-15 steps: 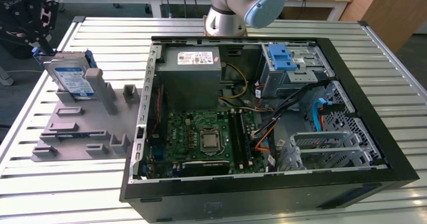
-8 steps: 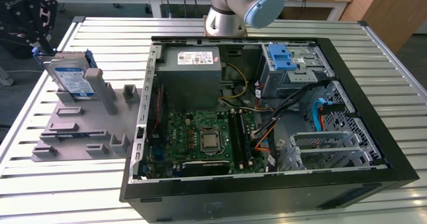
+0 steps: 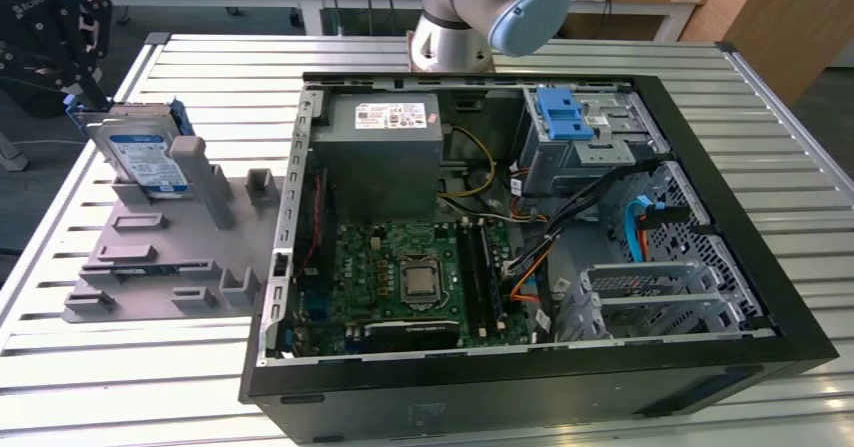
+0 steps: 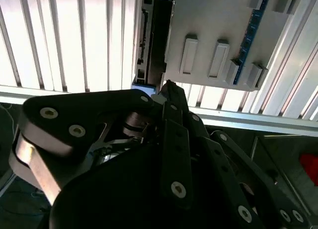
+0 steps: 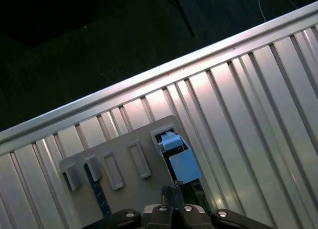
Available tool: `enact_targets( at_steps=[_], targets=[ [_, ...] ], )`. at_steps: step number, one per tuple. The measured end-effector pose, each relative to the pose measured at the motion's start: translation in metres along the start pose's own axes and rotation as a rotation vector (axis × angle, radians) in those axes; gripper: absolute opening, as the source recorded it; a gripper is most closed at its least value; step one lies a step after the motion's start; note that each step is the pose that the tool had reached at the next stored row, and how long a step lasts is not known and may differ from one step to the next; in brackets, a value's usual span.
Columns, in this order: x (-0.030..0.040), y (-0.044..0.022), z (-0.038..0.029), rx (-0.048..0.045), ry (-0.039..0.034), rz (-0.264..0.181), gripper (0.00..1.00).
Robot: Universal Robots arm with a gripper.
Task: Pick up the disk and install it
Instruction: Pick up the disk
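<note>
**Operator:** Item one, nearest the wrist cameras?

**Clerk:** Your dark, link-armed end effector [image 5: 171,193], entered in both wrist views [image 4: 168,86]. Condition: closed, fingertips together, gripping nothing. It hangs over the grey moulded plastic fixture tray [image 5: 124,162].

**Operator:** And the task piece?

**Clerk:** Item two, your flat silver-grey disk [image 3: 144,159] with a white-and-blue label and a bright blue frame. It stands on edge in a slot of that tray [image 3: 147,267], at the exterior view's left, outside the computer. You will find its blue upper side [image 5: 183,165] just past the fingertips in the first wrist view. Nothing grips it. The tray lies on the ribbed pale metal counter [image 5: 248,114].

**Operator:** The exterior view, front to back?

**Clerk:** Item three, an open black steel computer case [image 3: 534,387] lying on its side. Inside it you have:
- a green motherboard [image 3: 400,267]
- a perforated silver drive cage [image 3: 641,292]
- a grey metal box with a small white sticker [image 3: 380,152]
- a small blue ribbed plastic latch [image 3: 566,117] at the far corner

Item four, farthest from you, is the grey arm base with a pale blue cap [image 3: 461,17], behind the case.
</note>
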State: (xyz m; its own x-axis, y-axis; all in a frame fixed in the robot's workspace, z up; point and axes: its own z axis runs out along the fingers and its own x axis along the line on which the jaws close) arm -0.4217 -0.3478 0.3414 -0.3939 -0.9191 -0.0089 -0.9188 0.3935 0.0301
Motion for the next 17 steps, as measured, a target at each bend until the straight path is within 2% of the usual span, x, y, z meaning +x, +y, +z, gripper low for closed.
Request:
enact_targets(
  at_steps=[17],
  targets=[
    [0.0000,0.0001,0.0001,0.0051,0.0021,-0.161,0.11]
  ],
)
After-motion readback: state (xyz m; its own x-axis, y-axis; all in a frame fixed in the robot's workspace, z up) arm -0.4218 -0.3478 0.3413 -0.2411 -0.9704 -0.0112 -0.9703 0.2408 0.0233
